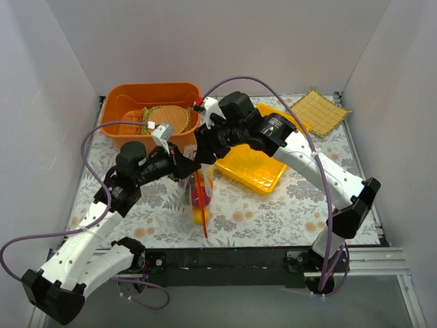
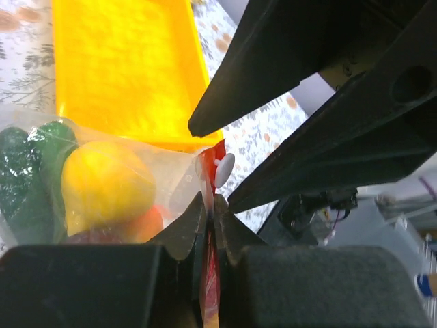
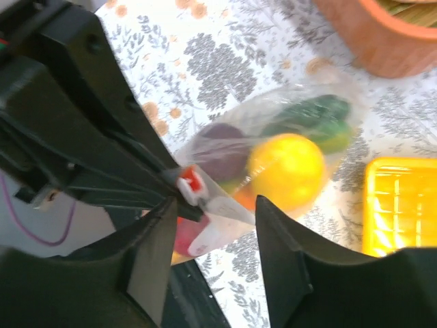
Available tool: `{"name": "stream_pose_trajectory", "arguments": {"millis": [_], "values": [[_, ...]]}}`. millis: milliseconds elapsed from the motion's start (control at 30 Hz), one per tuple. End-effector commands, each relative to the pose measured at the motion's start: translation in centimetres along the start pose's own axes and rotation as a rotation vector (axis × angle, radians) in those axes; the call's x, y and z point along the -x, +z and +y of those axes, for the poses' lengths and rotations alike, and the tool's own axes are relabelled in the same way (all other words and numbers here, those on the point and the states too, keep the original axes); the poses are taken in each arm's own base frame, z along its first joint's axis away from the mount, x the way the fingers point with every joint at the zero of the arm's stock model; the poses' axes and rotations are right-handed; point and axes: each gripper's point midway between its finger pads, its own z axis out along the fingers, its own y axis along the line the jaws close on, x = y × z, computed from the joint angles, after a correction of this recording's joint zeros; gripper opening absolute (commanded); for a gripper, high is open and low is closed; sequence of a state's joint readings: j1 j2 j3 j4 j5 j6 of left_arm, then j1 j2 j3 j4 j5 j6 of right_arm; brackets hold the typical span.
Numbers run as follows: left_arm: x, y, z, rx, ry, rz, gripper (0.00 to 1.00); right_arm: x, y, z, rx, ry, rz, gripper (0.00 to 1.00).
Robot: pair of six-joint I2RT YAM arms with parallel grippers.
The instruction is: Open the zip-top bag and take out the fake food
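White walls point(image 1: 225, 41) on three sides, floral-print tablecloth point(image 1: 273, 212), black front rail point(image 1: 225, 258)

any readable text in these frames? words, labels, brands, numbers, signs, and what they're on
None: no readable text in any view.
zip-top bag and its red slider: no print visible.
yellow tray, orange bin, woven mat: plain.
tablecloth: floral pattern only, no lettering.
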State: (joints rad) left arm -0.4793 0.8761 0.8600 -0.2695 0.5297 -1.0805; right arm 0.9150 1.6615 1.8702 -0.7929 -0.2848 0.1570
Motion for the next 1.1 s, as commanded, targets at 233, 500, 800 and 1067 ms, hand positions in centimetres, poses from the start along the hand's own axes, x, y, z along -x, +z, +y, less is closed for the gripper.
{"name": "stream_pose_trajectory", "arguments": {"millis": [233,500,800,1067], "values": [[4.5,-2.4,2.0,0.265,-0.220,-0.252,0.00,-2.3,-1.5,1.2,-0.018,-0.054,-0.108,0.55],[3.6,-2.3,3.6,0.333,-0.287,-0.299,0.00,-5.9,0.6,2.9,0.052,-0.038,-0.056,0.50],[3.4,-2.3,4.6,0.369,-0.317,-0.338,0.00,-6.7,3.4,2.1,0.032,-0.008,-0.006,0.49],[2.7,-2.1,5.1,0.380,-0.326,-0.334,0.00,-6.3,4.6,1.7,0.023,0.011,-0.007,0.43]]}}
